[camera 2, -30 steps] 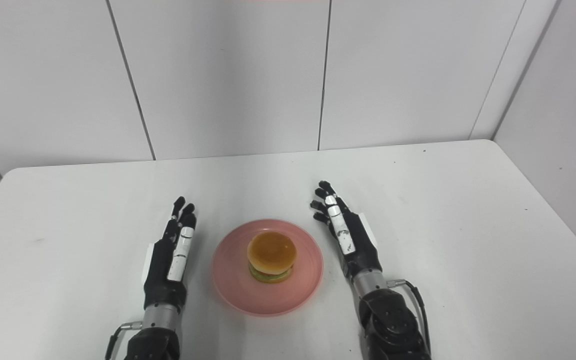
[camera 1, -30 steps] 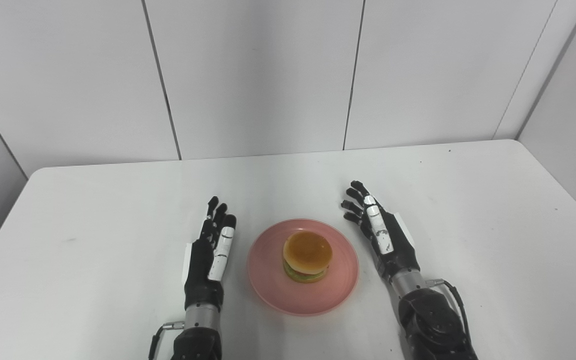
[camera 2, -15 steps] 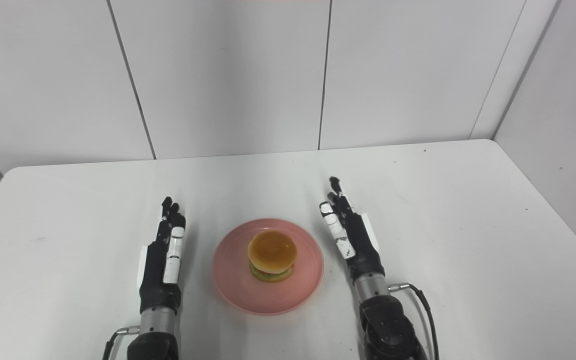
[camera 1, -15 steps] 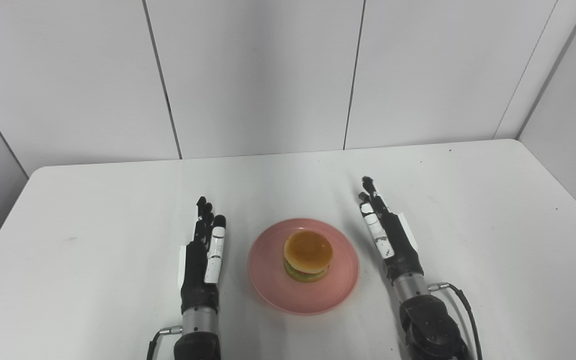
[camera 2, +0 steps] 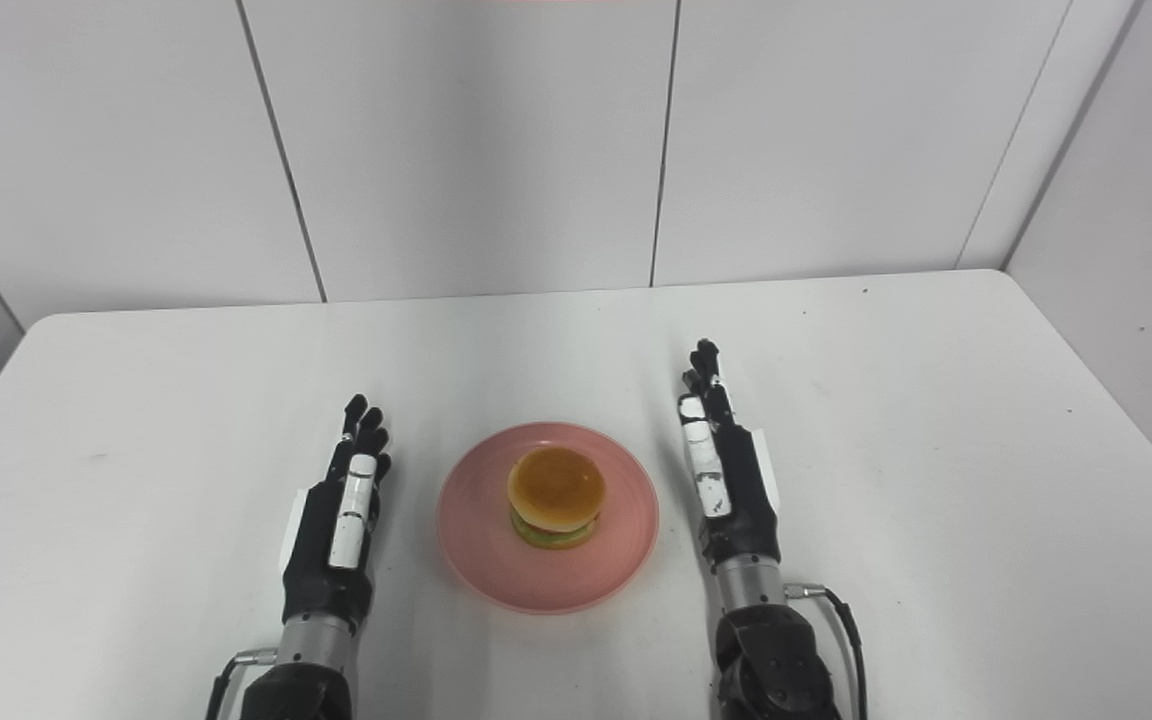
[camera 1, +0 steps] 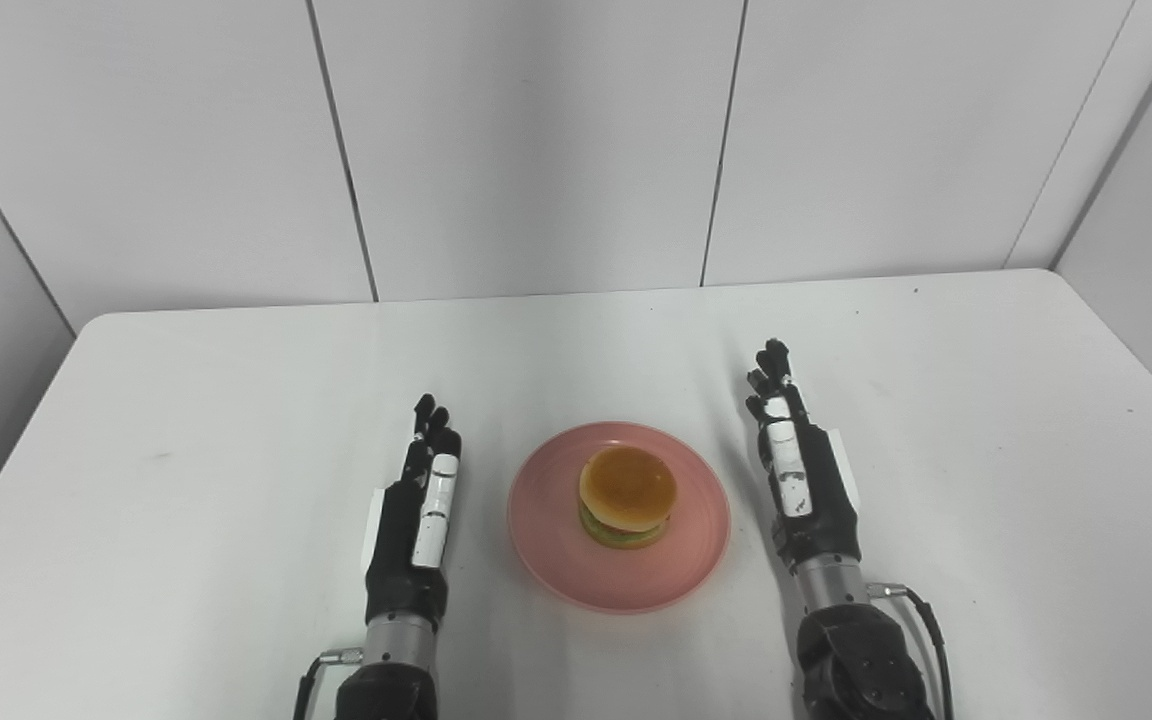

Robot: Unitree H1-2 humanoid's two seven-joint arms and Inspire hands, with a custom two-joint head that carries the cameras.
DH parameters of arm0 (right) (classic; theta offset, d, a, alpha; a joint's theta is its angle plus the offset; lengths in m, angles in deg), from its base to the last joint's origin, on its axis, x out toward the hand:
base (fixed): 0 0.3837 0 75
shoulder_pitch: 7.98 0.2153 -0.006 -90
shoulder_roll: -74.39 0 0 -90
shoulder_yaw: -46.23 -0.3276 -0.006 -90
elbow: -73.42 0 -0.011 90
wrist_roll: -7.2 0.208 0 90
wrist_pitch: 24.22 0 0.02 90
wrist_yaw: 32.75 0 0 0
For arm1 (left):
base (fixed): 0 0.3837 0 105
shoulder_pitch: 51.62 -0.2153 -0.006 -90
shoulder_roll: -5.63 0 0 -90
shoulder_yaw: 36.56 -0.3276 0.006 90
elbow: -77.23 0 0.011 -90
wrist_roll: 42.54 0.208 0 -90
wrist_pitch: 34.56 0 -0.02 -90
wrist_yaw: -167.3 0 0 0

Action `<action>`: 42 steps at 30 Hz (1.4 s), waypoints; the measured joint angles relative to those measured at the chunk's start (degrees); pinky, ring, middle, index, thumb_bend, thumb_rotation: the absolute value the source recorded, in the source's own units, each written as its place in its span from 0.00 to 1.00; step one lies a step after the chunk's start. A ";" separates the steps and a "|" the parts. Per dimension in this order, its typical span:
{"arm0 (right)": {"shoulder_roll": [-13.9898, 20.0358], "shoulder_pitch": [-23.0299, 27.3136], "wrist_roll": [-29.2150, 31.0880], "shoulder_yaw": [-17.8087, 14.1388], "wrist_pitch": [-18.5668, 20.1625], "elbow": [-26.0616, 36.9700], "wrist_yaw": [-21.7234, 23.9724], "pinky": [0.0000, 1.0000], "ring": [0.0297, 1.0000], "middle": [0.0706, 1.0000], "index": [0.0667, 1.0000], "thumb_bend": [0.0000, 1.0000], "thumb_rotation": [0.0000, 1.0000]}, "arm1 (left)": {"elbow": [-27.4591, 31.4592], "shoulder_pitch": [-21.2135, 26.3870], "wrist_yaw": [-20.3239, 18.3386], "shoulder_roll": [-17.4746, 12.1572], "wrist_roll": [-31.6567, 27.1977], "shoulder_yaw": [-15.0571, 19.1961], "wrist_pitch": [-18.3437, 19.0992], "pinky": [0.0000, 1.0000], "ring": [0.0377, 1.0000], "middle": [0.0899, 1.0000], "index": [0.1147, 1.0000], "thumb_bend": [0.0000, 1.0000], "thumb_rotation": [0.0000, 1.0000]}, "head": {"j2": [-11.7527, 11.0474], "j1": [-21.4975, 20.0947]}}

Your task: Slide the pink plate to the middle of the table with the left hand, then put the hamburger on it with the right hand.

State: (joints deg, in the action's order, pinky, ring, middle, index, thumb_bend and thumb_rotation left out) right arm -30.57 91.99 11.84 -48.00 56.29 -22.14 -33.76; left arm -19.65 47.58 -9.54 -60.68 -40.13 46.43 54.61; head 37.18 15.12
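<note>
On the white table (camera 1: 186, 420) in front of me there is very little besides the task's own things — pale wall panels (camera 1: 526, 140) close it off at the back and along the right side, and I see nothing lying between either hand and the dish. The pink plate (camera 1: 556, 555) sits near the middle of the table, toward the near edge, and the hamburger (camera 1: 628, 496) rests on it, roughly centred, bun side up with a green layer showing at the bottom.

My left hand (camera 1: 418, 515) lies just beside the plate's left rim, apart from it, turned edge-on with the fingers straight and held close together, pointing away from me toward the back wall. It holds nothing. My right hand (camera 1: 801, 470) stands on the opposite side, just beside the right rim and also clear of it, in the same edge-on pose — fingers extended and pointing forward, gripping nothing. It reaches a little farther up the table than the left one. A dark cable (camera 1: 926, 620) loops out at the right wrist.
</note>
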 measured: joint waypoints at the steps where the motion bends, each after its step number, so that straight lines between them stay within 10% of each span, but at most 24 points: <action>1: 0.01 -0.06 0.69 -0.17 0.01 0.13 0.20 1.00 1.00 1.00 1.00 0.82 0.99 | -0.07 0.00 0.00 0.04 0.05 -0.09 -0.04 1.00 1.00 1.00 1.00 0.67 0.89 | -0.17 0.35; 25: 0.75 -0.51 4.10 0.31 0.32 0.43 4.03 1.00 1.00 1.00 1.00 0.78 0.98 | -2.60 0.60 0.90 1.06 1.40 -0.32 -2.18 1.00 1.00 1.00 1.00 0.70 0.87 | -2.64 0.44; 42: -1.07 -3.27 0.08 2.56 7.84 4.64 1.31 1.00 1.00 1.00 1.00 0.71 1.00 | -1.91 0.40 1.70 1.07 0.99 1.17 -3.22 1.00 1.00 1.00 1.00 0.60 0.86 | -2.37 -3.25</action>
State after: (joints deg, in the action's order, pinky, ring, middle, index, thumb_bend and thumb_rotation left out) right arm -31.64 88.71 11.92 -45.44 64.12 -17.50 -32.45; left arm -21.55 47.98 -7.84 -59.61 -39.14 47.60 51.39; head 34.81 11.87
